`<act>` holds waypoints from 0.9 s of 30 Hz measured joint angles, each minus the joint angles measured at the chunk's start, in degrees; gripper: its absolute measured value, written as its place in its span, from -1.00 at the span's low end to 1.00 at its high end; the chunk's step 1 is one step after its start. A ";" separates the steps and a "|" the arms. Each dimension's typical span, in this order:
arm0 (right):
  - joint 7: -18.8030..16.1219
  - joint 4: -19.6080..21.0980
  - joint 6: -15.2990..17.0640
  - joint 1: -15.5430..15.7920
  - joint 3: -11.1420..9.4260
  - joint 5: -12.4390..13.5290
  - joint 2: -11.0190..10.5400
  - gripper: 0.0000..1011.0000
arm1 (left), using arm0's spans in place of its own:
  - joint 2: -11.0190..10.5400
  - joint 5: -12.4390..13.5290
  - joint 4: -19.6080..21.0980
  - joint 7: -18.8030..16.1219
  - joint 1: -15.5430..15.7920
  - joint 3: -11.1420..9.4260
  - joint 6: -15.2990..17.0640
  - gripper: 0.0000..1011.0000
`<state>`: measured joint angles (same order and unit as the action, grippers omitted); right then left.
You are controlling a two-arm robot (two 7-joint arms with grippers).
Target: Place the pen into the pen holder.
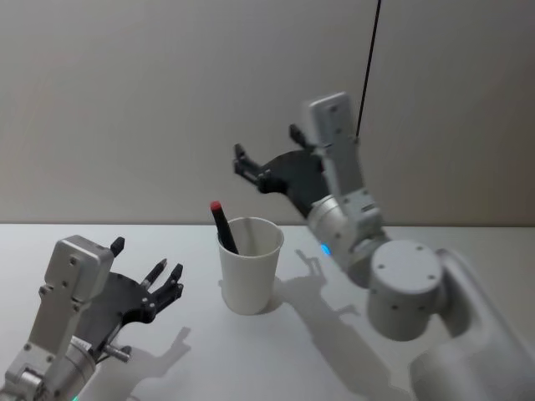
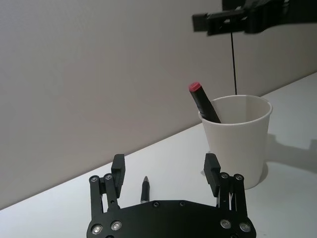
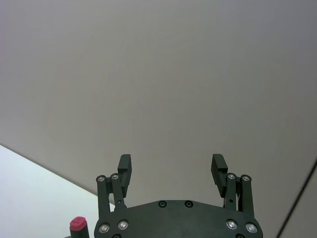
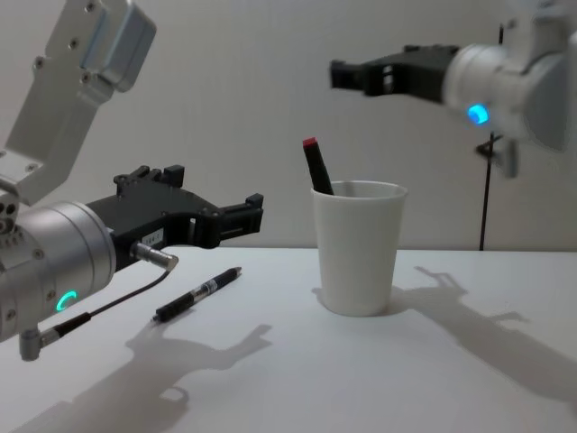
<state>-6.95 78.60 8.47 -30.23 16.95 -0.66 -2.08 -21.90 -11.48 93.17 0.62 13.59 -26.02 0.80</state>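
My right claw [image 1: 267,149] hangs in the air above and just behind the pen holder [image 1: 249,276], its two fingers spread wide with nothing between them; my right wrist view looks past those parted fingers [image 3: 125,166] at bare wall. The pen holder, a plain white paper cup, stands upright on the white table [image 4: 379,388] in front of me. The red-capped pen [image 1: 222,224] is inside it, leaning against the rim on my left side, with its dark body and red cap sticking out above the rim. My claw is clear of both the cap and the cup. My left claw [image 1: 144,259] sits low over the table to the left of the cup, apart from it, and it too is spread wide and holds nothing. A black pen [image 4: 198,293] lies flat on the table below my left claw, well apart from the cup and untouched.
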 joint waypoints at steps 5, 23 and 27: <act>-2.75 4.66 3.28 1.05 -2.17 2.09 -2.57 0.98 | 0.00 0.00 0.00 0.00 0.00 0.00 0.00 0.98; -4.50 9.17 5.16 3.60 -3.81 4.46 -5.34 0.98 | 0.00 0.00 0.00 0.00 0.00 0.00 0.00 0.98; -3.97 10.04 4.43 5.39 -3.81 5.27 -6.10 0.98 | 0.00 0.00 0.00 0.00 0.00 0.00 0.00 0.98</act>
<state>-10.92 88.64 12.89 -24.84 13.14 4.61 -8.19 -21.90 -11.48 93.18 0.63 13.59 -26.03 0.80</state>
